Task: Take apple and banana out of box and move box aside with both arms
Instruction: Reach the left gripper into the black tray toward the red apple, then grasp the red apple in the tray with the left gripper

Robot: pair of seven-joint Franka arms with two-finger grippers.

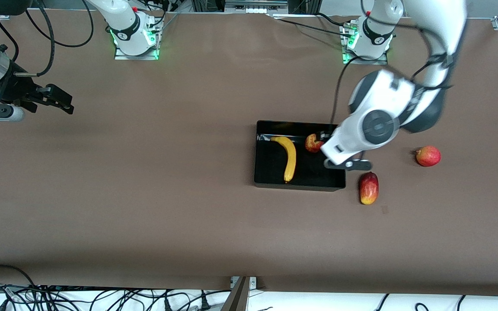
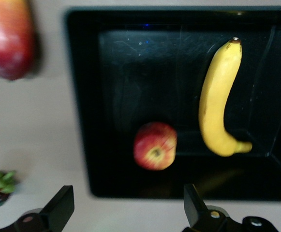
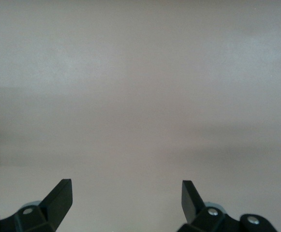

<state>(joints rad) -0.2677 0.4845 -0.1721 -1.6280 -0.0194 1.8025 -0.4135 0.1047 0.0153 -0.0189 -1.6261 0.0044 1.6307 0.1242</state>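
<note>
Front view: a glossy black tray (image 1: 270, 172) sits on the brown worktop (image 1: 145, 194) toward the left arm's end, with a yellow banana (image 1: 291, 157) and a small red apple (image 1: 313, 143) lying apart inside it. The apple rests near the tray's wall closest to the robots' bases, the banana lengthwise beside it toward the right arm's end. The left hand (image 1: 324, 144) hangs over the tray's edge by the apple, its fingers spread wide and holding nothing. In the left wrist view the same hand (image 2: 125, 208) shows both fingertips (image 2: 63, 203) well apart above the tray rim, the apple just inside. On the worktop outside the tray, a red-and-yellow mango (image 1: 368, 188) lies just beside the tray's corner nearest the camera, and a pinkish-red fruit (image 1: 428, 156) sits farther toward the left arm's end. The right hand (image 1: 59, 100) waits over bare worktop at the right arm's end, fingers wide and empty, as the right wrist view confirms.
</note>
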